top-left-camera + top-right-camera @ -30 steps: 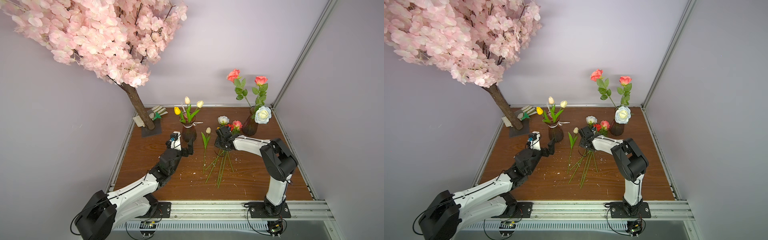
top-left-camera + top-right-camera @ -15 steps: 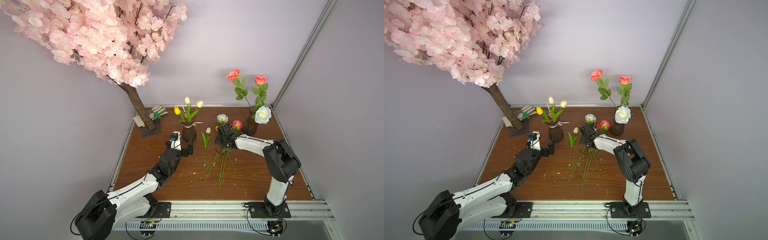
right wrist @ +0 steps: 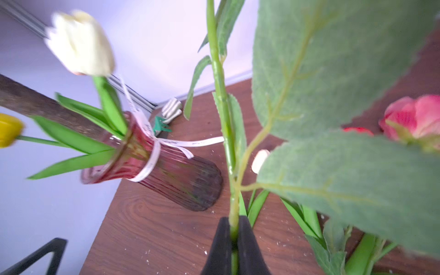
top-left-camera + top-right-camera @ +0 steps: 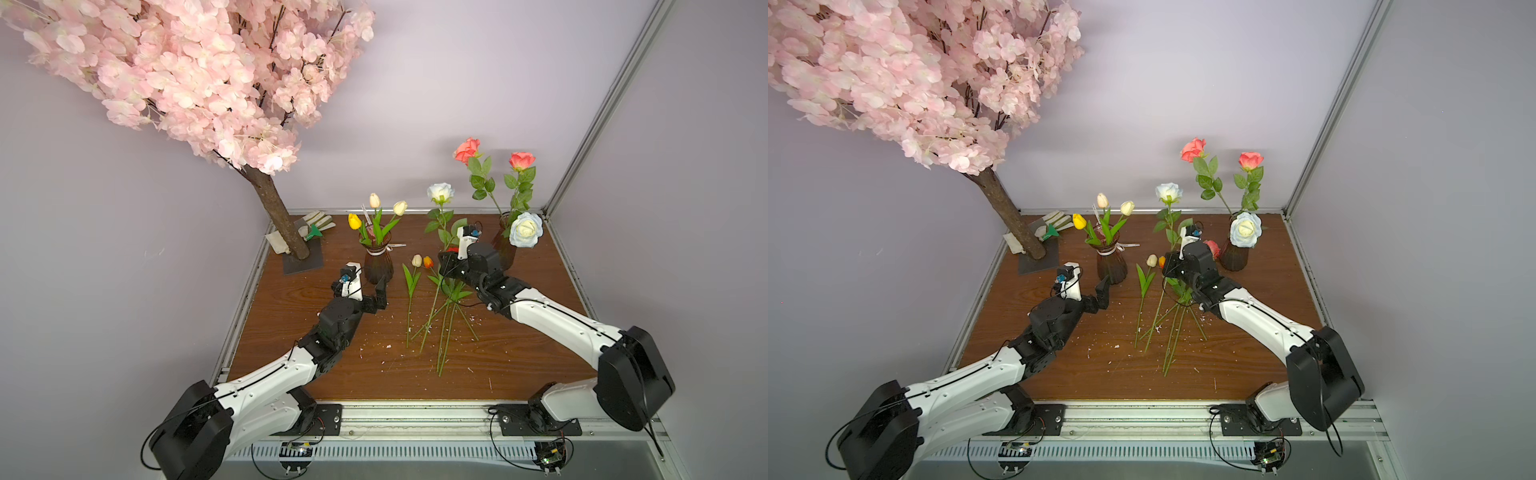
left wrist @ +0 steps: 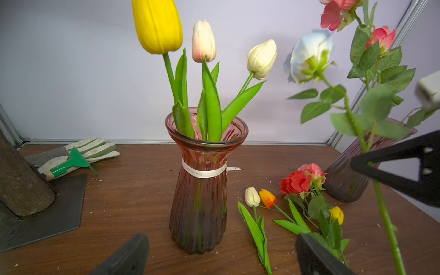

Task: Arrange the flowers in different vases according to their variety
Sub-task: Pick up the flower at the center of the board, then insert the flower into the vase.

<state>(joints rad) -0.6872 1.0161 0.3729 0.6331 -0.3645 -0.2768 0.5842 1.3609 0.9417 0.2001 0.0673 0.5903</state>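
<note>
My right gripper (image 3: 234, 228) is shut on the green stem (image 3: 221, 95) of a white rose (image 4: 440, 193). It holds the rose upright above the table, between the two vases. The ribboned vase (image 4: 378, 264) holds yellow, pink-white and cream tulips. The plain vase (image 4: 503, 249) at the back right holds two coral roses and a white one. My left gripper (image 5: 221, 260) stands open in front of the ribboned vase, apart from it. Loose on the table lie a cream tulip (image 4: 416, 260), an orange tulip (image 4: 428, 262), a yellow tulip (image 5: 337, 214) and red and pink roses (image 5: 300, 181).
The blossom tree's trunk (image 4: 276, 212) rises from a dark plate (image 4: 303, 262) at the back left, with gloves and a green tool (image 4: 316, 226) beside it. Long stems (image 4: 444, 332) fan across the middle of the wooden table (image 4: 291, 332). Walls close in the back and both sides.
My right gripper has shut on the white rose's stem and lifted it, so the bloom now stands well above the table. The left arm has not moved.
</note>
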